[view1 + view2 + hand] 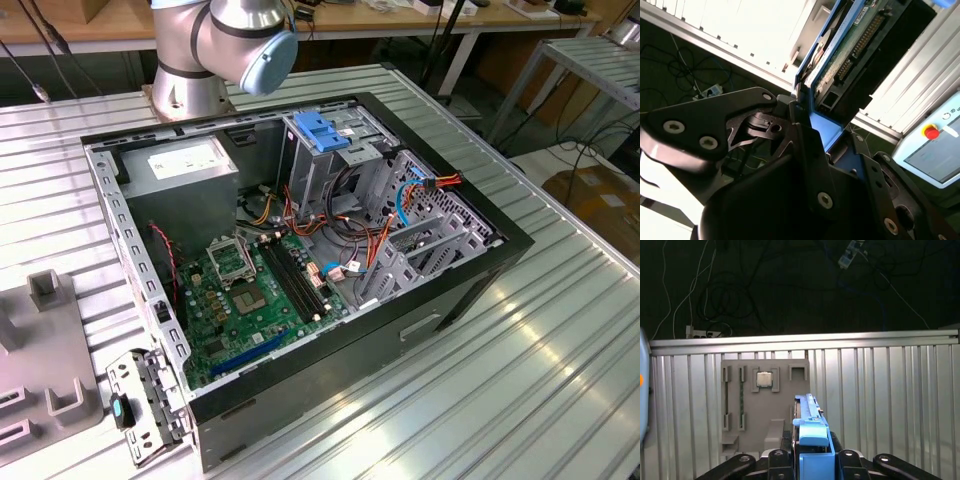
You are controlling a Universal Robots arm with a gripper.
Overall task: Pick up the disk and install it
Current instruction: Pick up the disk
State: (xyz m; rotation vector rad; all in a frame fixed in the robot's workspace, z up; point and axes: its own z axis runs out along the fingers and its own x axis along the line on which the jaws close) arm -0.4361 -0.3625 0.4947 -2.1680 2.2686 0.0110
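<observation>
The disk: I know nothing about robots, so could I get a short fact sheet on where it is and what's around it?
disk: held edge-on, blue side rail showing
gripper: shut on the disk, one finger on each flat face
beyond the disk: grey holder tray with a chip seated in it
table: ribbed metal
computer case: open, lying on the table
drive cage: blue-topped, inside the case

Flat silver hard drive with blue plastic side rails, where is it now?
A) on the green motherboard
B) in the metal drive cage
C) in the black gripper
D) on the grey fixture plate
C: in the first wrist view the black gripper is clamped on the blue-railed hard drive.
</observation>
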